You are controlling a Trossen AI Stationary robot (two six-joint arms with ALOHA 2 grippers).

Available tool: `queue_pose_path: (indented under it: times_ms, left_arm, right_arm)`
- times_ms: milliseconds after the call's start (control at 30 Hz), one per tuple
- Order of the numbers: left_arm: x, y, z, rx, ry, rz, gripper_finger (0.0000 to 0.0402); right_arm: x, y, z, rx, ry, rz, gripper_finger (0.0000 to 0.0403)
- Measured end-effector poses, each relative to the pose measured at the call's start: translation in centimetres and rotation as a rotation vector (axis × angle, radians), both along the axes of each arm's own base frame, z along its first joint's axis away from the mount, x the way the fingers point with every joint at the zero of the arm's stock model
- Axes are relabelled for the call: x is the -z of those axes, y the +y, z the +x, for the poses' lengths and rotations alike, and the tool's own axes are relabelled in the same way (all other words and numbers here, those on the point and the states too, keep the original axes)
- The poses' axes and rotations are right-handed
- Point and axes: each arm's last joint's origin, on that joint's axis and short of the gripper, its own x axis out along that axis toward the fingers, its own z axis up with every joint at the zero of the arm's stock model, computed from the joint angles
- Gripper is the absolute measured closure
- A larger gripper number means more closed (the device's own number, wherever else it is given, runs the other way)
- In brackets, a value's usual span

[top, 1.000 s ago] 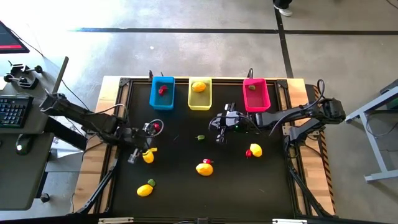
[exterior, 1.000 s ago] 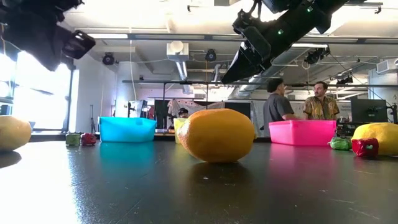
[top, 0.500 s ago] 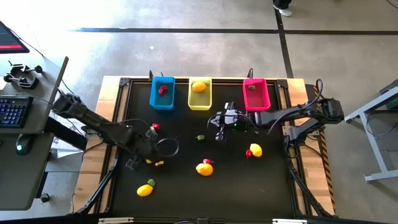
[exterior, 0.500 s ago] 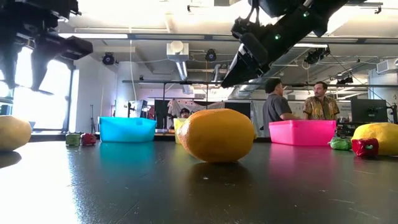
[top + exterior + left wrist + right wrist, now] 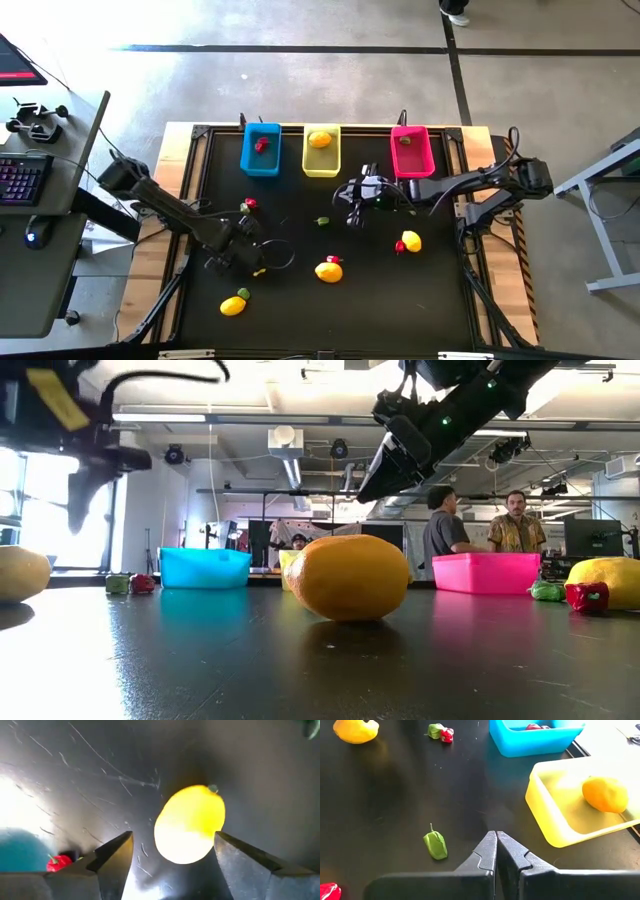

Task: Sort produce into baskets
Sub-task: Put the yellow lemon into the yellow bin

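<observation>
Because the smooth yellow lemon-shaped toy fruit lies loose on the black tabletop between the spread fingers of our left gripper, with bare table showing on both sides of it, we judge the main risk to be a closing pinch that catches the rounded skin off-centre and squirts the fruit out sideways. It sits on the left half of the table, nearer the front edge than the bins, so even a good grasp leaves a long carry to the small yellow plastic basket at the far edge, which already holds one lemon; a weak hold on so slick a shape could drop it on the way or into the blue plastic basket just beside it. A small red berry piece lies near one finger, and a careless descent might nudge it. Our right gripper, fingers pressed together and holding nothing, hangs over the middle of the table near the yellow and magenta-pink plastic basket; if both arms head for the bins together, they could crowd each other.
</observation>
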Motion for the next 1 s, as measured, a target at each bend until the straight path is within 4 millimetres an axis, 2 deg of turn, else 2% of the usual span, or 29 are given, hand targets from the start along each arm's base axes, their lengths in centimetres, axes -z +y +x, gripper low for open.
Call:
queue_pose_path:
  times_ms: [400, 633, 833, 1000]
  left_arm:
    - [2.8, 0.1, 0.6, 0.045, 0.123, 0.101, 0.0133]
    - [4.0, 0.8, -0.1, 0.043, 0.179, 0.134, 0.0182]
    - [3.7, 1.0, 0.0, 0.036, 0.155, 0.149, 0.0228]
    - [1.8, 2.5, 0.8, -0.048, 0.066, 0.125, 0.0235]
  right_arm:
    - [0.0, 0.0, 0.0, 0.000, 0.000, 0.000, 0.0403]
    - [0.0, 0.0, 0.0, -0.001, 0.001, -0.002, 0.0403]
    - [0.0, 0.0, 0.0, 0.000, 0.001, 0.000, 0.0403]
    - [0.1, 0.0, 0.0, 0.000, 0.007, 0.000, 0.0403]
